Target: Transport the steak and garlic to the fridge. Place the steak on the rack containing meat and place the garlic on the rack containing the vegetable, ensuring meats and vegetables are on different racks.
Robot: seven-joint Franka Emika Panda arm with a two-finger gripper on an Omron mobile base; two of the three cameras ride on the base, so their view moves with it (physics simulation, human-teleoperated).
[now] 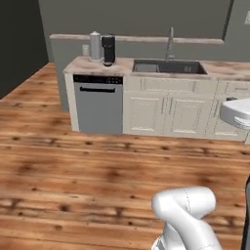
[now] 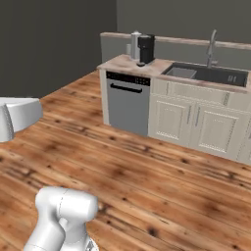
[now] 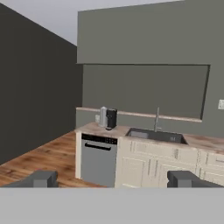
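Ahead of the hand point(image 3: 112, 179), whose two dark finger tips point(image 3: 40, 179) stood spread wide apart with nothing between them, ran a row of cream panelled cabinets point(image 1: 168, 108) under a mottled pink-beige stone surface point(image 1: 80, 64). A steel-grey dishwasher with a black control strip point(image 3: 98, 159) sat below and slightly left of the hand's line of sight, at the left end of that row. On the surface above it, a silver cylindrical canister point(image 2: 135, 45) stood touching or just beside a black coffee machine point(image 2: 146, 48). Farther right from the hand lay a dark rectangular sink basin point(image 3: 155, 136) with a slender grey tap point(image 3: 156, 119) rising behind it. A dark grey wall point(image 3: 144, 39) with a recessed panel filled the background, and reddish-brown wooden plank flooring point(image 1: 73, 166) stretched between the hand and the cabinets. Neither the steak nor the fridge could be located in these frames. The white arm's rounded elbow point(image 1: 185, 205) sat low in the base views.
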